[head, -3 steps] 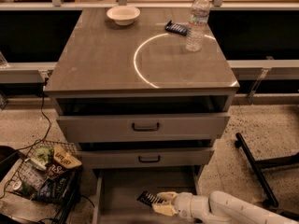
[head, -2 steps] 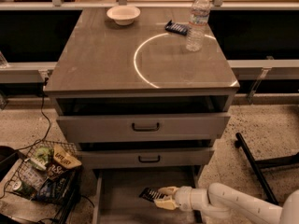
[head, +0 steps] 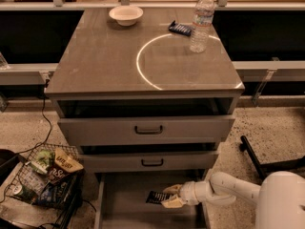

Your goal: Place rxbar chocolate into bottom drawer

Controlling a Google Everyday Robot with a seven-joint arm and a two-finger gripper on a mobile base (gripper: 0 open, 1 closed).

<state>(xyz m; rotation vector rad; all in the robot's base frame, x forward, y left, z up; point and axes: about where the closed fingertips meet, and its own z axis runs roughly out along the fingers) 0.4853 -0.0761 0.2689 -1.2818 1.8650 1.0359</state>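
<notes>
The rxbar chocolate (head: 156, 197), a small flat bar in a black wrapper with pale lettering, is held over the inside of the open bottom drawer (head: 124, 202), the lowest grey tray of the cabinet. My gripper (head: 170, 196) comes in from the right on a white arm (head: 224, 191) and is shut on the bar's right end, with one pale finger (head: 172, 189) above it and one below. The bar sticks out to the left of the fingers, just above the drawer floor.
The two upper drawers (head: 147, 129) with black handles stand slightly open. On the cabinet top are a white bowl (head: 126, 15), a water bottle (head: 201, 23) and a dark blue bar (head: 181, 28). A wire basket of snacks (head: 45, 178) stands on the floor left. A black stand leg (head: 255, 159) lies right.
My gripper with the bar has shifted a little further over the bottom drawer. The arm has reached in more from the right.
</notes>
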